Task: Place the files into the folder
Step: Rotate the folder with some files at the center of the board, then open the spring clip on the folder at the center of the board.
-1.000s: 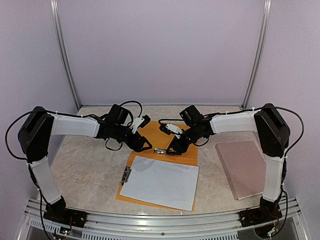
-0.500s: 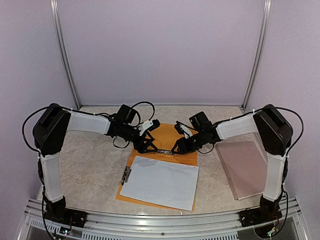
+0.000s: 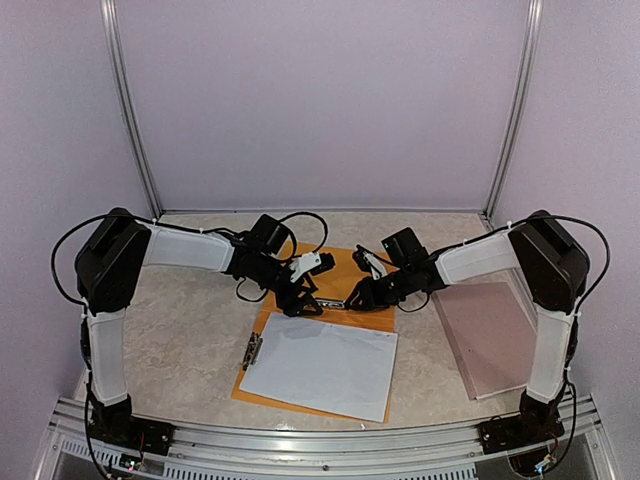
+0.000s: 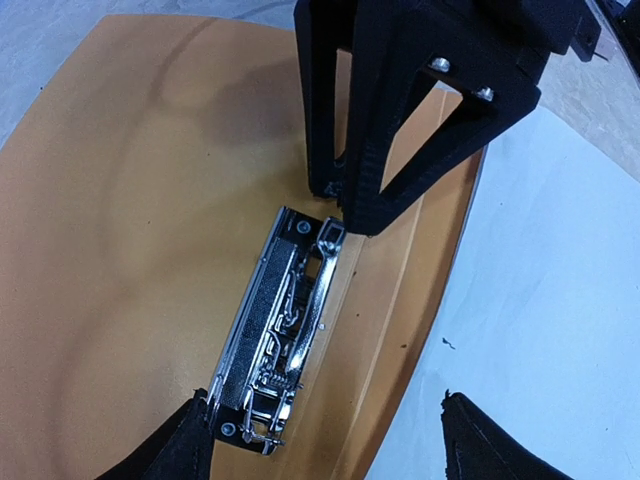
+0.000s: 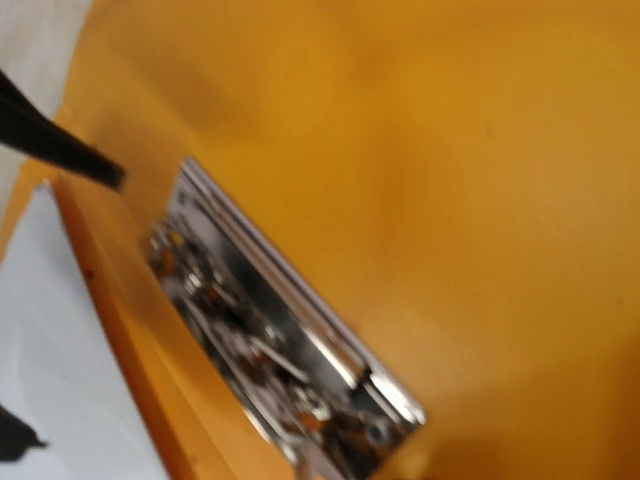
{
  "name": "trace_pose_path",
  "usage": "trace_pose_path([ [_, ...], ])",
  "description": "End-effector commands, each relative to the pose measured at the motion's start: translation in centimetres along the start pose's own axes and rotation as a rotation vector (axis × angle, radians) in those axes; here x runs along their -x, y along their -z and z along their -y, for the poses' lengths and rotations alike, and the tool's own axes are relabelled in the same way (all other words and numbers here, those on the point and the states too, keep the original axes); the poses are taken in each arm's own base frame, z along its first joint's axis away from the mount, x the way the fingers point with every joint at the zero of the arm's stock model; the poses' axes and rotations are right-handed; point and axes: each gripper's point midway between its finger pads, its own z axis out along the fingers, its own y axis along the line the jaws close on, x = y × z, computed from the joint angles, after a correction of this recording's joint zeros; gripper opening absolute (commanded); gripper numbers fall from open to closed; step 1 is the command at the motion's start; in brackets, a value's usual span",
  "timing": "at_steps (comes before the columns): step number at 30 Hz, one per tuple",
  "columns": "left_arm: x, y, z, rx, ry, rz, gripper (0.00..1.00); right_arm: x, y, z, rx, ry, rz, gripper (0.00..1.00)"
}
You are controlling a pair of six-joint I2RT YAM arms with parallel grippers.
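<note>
An orange-yellow flat document folder [image 3: 340, 272] is seen lying open in the middle of the tabletop [image 3: 170, 330]. White paper sheets [image 3: 320, 365] are laid on its half toward the near edge. A pinkish-brown flat board [image 3: 490, 335] lies by the right edge. Both wrist views show the detail at the fold, where a chrome lever clip [image 4: 285, 335] is fixed. The left claw [image 4: 325, 415] is held wide apart astride one end of the clip. The right claw [image 4: 350, 208] is set on the other end, fingertips close together; whether the lever is pinched cannot be told. The right wrist view is blurred. Any print on the sheets is too small to be read.
</note>
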Motion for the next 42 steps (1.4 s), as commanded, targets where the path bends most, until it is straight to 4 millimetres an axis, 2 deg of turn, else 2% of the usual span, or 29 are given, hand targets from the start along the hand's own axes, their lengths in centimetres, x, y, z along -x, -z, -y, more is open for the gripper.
trace_pose_path([
  [1,-0.8,-0.6,0.1,0.012,-0.006,-0.043,0.75,0.1,0.8,-0.2,0.002,-0.003,0.015,0.29],
  [5,-1.0,-0.8,0.2,0.023,-0.014,-0.064,0.76,-0.4,0.5,0.1,-0.004,-0.013,0.003,0.27],
  [13,-1.9,-1.3,0.4,0.033,-0.016,-0.104,0.75,0.2,-0.1,-0.3,0.03,-0.014,0.025,0.24],
  [25,-2.6,-1.3,0.0,0.059,-0.037,-0.135,0.75,-0.2,-1.2,0.0,0.032,-0.02,-0.004,0.17],
  [35,-3.3,-1.4,-0.1,0.062,-0.049,-0.156,0.76,0.5,-1.9,-0.4,0.049,-0.018,-0.003,0.13],
  [38,-3.4,-1.5,-0.2,0.066,-0.055,-0.163,0.75,0.4,-2.1,-0.3,0.049,-0.021,-0.009,0.1],
  [42,-3.6,-1.6,-0.2,0.065,-0.057,-0.172,0.75,0.1,-2.1,-0.2,0.046,-0.017,-0.016,0.0],
])
